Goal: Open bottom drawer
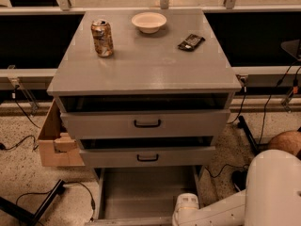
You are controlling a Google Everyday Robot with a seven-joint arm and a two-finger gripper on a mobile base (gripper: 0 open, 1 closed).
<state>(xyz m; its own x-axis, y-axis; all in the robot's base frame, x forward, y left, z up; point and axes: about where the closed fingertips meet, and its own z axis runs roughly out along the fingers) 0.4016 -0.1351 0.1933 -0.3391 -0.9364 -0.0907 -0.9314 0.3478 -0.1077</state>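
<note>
The grey cabinet (141, 65) has three drawers. The bottom drawer (141, 192) is pulled far out, and its plain grey inside shows. Its front runs along the lower edge of the view, and its handle is hidden. The top drawer (146, 124) and the middle drawer (147, 157) are each slightly ajar and have black bar handles. My white arm (221, 211) comes in from the lower right and ends at the bottom drawer's front right corner. The gripper itself is below the edge of the view.
A drink can (102, 37), a white bowl (148, 21) and a dark snack bar (191, 42) sit on the cabinet top. An open cardboard box (54, 142) stands on the floor to the left. Cables and a black stand leg (42, 204) lie on the floor.
</note>
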